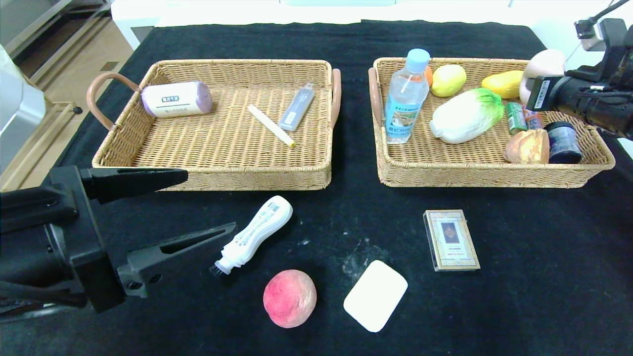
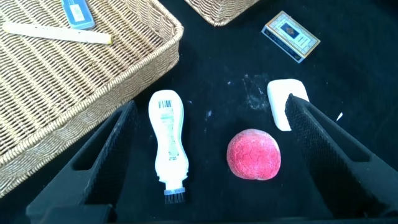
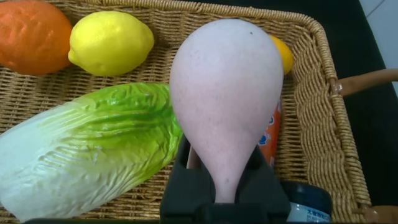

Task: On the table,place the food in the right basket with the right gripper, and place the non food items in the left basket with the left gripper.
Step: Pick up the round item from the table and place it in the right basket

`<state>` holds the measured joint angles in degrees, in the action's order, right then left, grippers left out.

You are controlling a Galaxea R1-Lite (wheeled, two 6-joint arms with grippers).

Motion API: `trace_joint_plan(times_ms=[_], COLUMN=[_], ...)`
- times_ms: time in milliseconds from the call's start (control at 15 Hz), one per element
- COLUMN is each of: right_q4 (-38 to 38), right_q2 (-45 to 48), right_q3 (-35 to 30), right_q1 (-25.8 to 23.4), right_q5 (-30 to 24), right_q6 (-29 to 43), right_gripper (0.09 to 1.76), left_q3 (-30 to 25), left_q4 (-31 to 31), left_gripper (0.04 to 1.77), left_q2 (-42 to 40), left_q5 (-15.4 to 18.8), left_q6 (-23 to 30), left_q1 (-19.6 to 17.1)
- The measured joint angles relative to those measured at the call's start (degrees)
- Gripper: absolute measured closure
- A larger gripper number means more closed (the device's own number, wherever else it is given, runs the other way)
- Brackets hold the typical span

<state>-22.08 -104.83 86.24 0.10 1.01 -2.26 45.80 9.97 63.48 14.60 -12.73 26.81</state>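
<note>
Four loose things lie on the near part of the table [image 1: 544, 277]: a white brush bottle [image 1: 254, 233], a peach [image 1: 290, 298], a white pad [image 1: 375, 294] and a card box [image 1: 451, 240]. Over the far right corner of the right basket [image 1: 489, 175] the right gripper [image 3: 224, 186] is clenched on a pale pink bun [image 3: 225, 99], squeezed thin at its pinched end. That basket is crowded below with a cabbage [image 3: 87, 149], lemon [image 3: 111, 40], orange [image 3: 31, 34] and jar [image 1: 563, 142], so I judge a bun let go here could land on top of them and roll over the low rim just beside it, or nudge the upright water bottle [image 1: 406, 96] at the left end. At near left, the left gripper [image 1: 210, 202] hangs spread wide and empty, the brush bottle between its fingers in its wrist camera. The peach sits just beside that bottle, so a careless closing could knock it rolling. The left basket [image 1: 212, 180] has wide bare floor around its few items, and bare cloth between the baskets gives room to pass.
</note>
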Motion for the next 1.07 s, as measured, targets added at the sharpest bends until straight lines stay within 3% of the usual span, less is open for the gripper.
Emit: trace_joint_plan(times_ms=[67, 333, 533, 800, 1067], right_q4=[-0.07, -0.02, 0.02, 0.06, 0.91], right_q2=[-0.24, -0.68, -0.82, -1.04, -0.6], right_q3=[0.17, 0.26, 0.04, -0.1, -0.43], right_q1=[-0.07, 0.01, 0.0, -0.1, -0.07], right_q5=[0.0, 0.04, 0.11, 0.2, 0.37], right_q6=[-0.06, -0.09, -0.06, -0.06, 0.0], right_gripper=[1.66, 1.06, 0.76, 0.51, 0.37], left_q3=[0.0, -0.07, -0.1, -0.1, -0.02], left_q4=[0.0, 0.0, 0.0, -0.02, -0.02], left_gripper=[0.09, 0.09, 0.09, 0.09, 0.09], left_q2=[0.0, 0.0, 0.0, -0.09, -0.2], left_q5=[-0.02, 0.0, 0.0, 0.0, 0.0], left_q6=[0.0, -0.02, -0.02, -0.04, -0.04], left_q1=[0.0, 0.0, 0.0, 0.0, 0.0])
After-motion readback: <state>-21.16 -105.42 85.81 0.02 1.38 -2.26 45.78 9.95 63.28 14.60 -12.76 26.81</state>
